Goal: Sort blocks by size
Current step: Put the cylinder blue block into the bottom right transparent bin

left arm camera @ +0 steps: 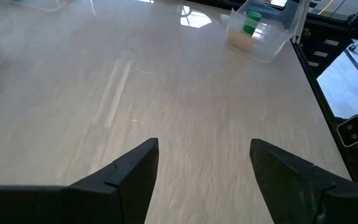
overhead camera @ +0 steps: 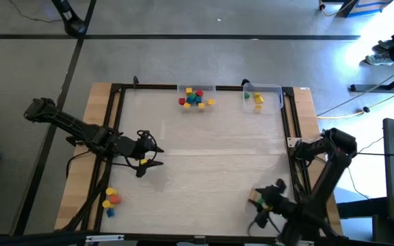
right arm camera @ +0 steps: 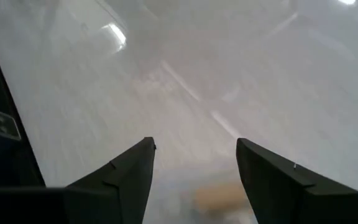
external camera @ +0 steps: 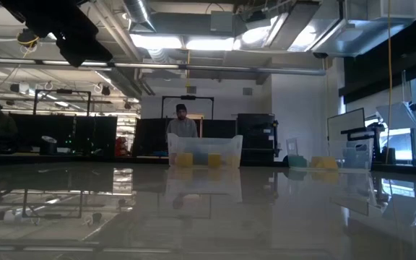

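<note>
Blocks (overhead camera: 195, 98) lie in four groups; the largest cluster, red, blue, green and yellow, sits bunched at the far edge of the worktop (overhead camera: 204, 164) near the middle; a green block (overhead camera: 247, 96) and yellow blocks (overhead camera: 258, 102) sit at the far right corner; yellow, orange and blue blocks (overhead camera: 111, 199) lie near the left front corner; a tan block (right arm camera: 219, 198) and a green block lie by the right front edge.

Overhead camera stares straight down on the whole pale wooden bench (overhead camera: 204, 157); low camera skims level across it into the room; both wrist cameras hover close, angled onto that same bench top.
</note>
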Controlling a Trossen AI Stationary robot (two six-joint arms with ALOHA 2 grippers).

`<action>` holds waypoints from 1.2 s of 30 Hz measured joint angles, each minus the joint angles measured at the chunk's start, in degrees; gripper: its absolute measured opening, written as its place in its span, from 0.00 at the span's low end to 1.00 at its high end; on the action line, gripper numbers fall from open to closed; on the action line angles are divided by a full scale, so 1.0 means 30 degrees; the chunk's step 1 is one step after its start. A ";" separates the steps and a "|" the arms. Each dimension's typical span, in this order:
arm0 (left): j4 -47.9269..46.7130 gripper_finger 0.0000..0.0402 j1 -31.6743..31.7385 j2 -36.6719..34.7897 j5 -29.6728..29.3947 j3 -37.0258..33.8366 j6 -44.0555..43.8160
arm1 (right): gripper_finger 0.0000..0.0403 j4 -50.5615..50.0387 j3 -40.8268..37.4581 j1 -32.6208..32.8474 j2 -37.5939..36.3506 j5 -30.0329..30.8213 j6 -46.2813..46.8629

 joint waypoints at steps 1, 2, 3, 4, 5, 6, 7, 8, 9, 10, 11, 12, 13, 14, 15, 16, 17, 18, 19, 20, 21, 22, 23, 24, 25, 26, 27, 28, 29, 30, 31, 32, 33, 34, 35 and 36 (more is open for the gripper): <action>-0.0006 0.60 -0.0001 0.0000 0.0000 0.0000 -0.0001 | 0.56 0.0622 0.0076 -0.0528 -0.0006 0.0127 -0.1118; -0.0052 0.60 0.0000 0.0000 0.0000 0.0000 -0.0029 | 0.56 0.1305 0.0083 -0.1123 -0.0006 0.0221 -0.2376; -0.0087 0.60 -0.0005 0.0000 0.0000 0.0000 -0.0056 | 0.56 0.1986 0.0083 -0.1740 -0.0006 0.0202 -0.3691; -0.0070 0.60 -0.0004 0.0000 -0.0003 0.0000 -0.0083 | 0.56 0.2787 0.0083 -0.2386 -0.0006 0.0128 -0.5231; -0.0026 0.60 0.0000 0.0000 -0.0001 0.0000 -0.0083 | 0.56 0.3553 0.0083 -0.3022 -0.0006 -0.0074 -0.6748; 0.0092 0.60 0.0000 0.0000 -0.0007 0.0000 -0.0025 | 0.56 0.4398 0.0083 -0.3712 -0.0006 -0.0396 -0.8338; 0.0231 0.60 0.0000 0.0000 -0.0007 0.0000 0.0127 | 0.56 0.5262 0.0080 -0.4351 -0.0006 -0.0737 -0.9866; 0.0361 0.60 0.0000 0.0000 -0.0007 -0.0006 0.0392 | 0.56 0.6087 0.0076 -0.4975 -0.0006 -0.1029 -1.1298; 0.0560 0.60 0.0000 0.0000 -0.0004 -0.0007 0.0544 | 0.56 0.6983 0.0076 -0.5617 -0.0006 -0.1342 -1.2789; 0.0788 0.60 0.0000 0.0000 -0.0016 -0.0007 0.0826 | 0.56 0.7863 0.0076 -0.6201 -0.0006 -0.1641 -1.4298; 0.0954 0.60 0.0000 0.0000 -0.0024 -0.0007 0.1128 | 0.56 0.8683 0.0076 -0.6792 -0.0006 -0.2011 -1.5755; 0.1176 0.60 0.0000 0.0000 -0.0029 -0.0007 0.1526 | 0.56 0.9429 0.0076 -0.7335 -0.0006 -0.2427 -1.7098; 0.1407 0.60 0.0000 0.0000 -0.0031 -0.0007 0.1890 | 0.56 1.0108 0.0076 -0.7857 -0.0006 -0.2869 -1.8389; 0.1724 0.60 0.0000 0.0031 -0.0042 -0.0007 0.2282 | 0.56 1.0743 0.0069 -0.8355 -0.0006 -0.3239 -1.9523; 0.2193 0.60 -0.0018 0.0132 -0.0045 -0.0006 0.2715 | 0.56 1.1528 -0.0021 -0.8817 -0.0006 -0.3530 -2.0513; 0.2599 0.60 -0.0048 0.0269 -0.0033 0.0008 0.3162 | 0.56 1.2237 -0.0168 -0.9246 -0.0004 -0.3778 -2.1446; 0.2677 0.60 -0.0093 0.0441 -0.0035 0.0104 0.3565 | 0.56 1.2827 -0.0369 -0.9628 0.0002 -0.3916 -2.2296; 0.2594 0.60 -0.0206 0.0695 -0.0051 0.0291 0.3919 | 0.56 1.3381 -0.0625 -0.9960 0.0016 -0.4013 -2.3026; 0.2381 0.60 -0.0310 0.1014 -0.0048 0.0609 0.4186 | 0.56 1.4026 -0.0923 -1.0313 0.0016 -0.4165 -2.3641; 0.1926 0.60 -0.0434 0.1357 -0.0044 0.1018 0.4519 | 0.56 1.4722 -0.1282 -1.0674 0.0016 -0.4298 -2.4198; 0.1175 0.60 -0.0587 0.1675 -0.0067 0.1445 0.4603 | 0.56 1.5317 -0.1649 -1.1005 0.0016 -0.4348 -2.4561; 0.0073 0.60 -0.0776 0.2042 -0.0165 0.1973 0.4537 | 0.56 1.5900 -0.2004 -1.1330 0.0020 -0.4410 -2.4875; -0.1194 0.60 -0.0964 0.2440 -0.0398 0.2639 0.4297 | 0.56 1.6420 -0.2339 -1.1646 0.0034 -0.4427 -2.5047; -0.2685 0.60 -0.1172 0.2821 -0.0713 0.3310 0.3814 | 0.56 1.6974 -0.2681 -1.1948 0.0038 -0.4456 -2.5244; -0.4262 0.60 -0.1379 0.3147 -0.0853 0.3965 0.3010 | 0.56 1.7565 -0.3004 -1.2211 0.0038 -0.4499 -2.5325; -0.5782 0.60 -0.1574 0.3441 -0.0917 0.4559 0.2134 | 0.56 1.8175 -0.3345 -1.2458 0.0038 -0.4584 -2.5370; -0.7297 0.60 -0.1777 0.3746 -0.0923 0.5104 0.1081 | 0.56 1.8702 -0.3699 -1.2681 0.0038 -0.4591 -2.5405; -0.8572 0.60 -0.1978 0.3994 -0.0937 0.5485 -0.0003 | 0.56 1.9220 -0.4046 -1.2886 0.0038 -0.4584 -2.5478; -0.9882 0.60 -0.2205 0.4209 -0.0895 0.5728 -0.1265 | 0.56 1.9667 -0.4318 -1.3098 0.0044 -0.4584 -2.5632; -1.1174 0.60 -0.2410 0.4353 -0.0644 0.5883 -0.2656 | 0.56 2.0235 -0.4593 -1.3282 0.0045 -0.4591 -2.5778; -1.2180 0.60 -0.2598 0.4436 -0.0227 0.5966 -0.4079 | 0.56 2.0736 -0.4805 -1.3416 0.0045 -0.4609 -2.5831; -1.3095 0.60 -0.2790 0.4513 0.0432 0.5980 -0.5552 | 0.56 2.1173 -0.5004 -1.3526 0.0045 -0.4623 -2.5898; -1.4106 0.60 -0.3004 0.4580 0.1134 0.5989 -0.6958 | 0.56 2.1629 -0.5240 -1.3587 0.0045 -0.4684 -2.6003; -1.5102 0.60 -0.3284 0.4666 0.1738 0.5989 -0.8361 | 0.56 2.2072 -0.5464 -1.3670 0.0045 -0.4739 -2.6229; -1.5915 0.60 -0.3601 0.4720 0.2308 0.5982 -0.9683 | 0.56 2.2485 -0.5683 -1.3674 0.0045 -0.4759 -2.6355; -1.6572 0.60 -0.3930 0.4750 0.2837 0.5982 -1.0941 | 0.56 2.2787 -0.5812 -1.3653 0.0045 -0.4759 -2.6417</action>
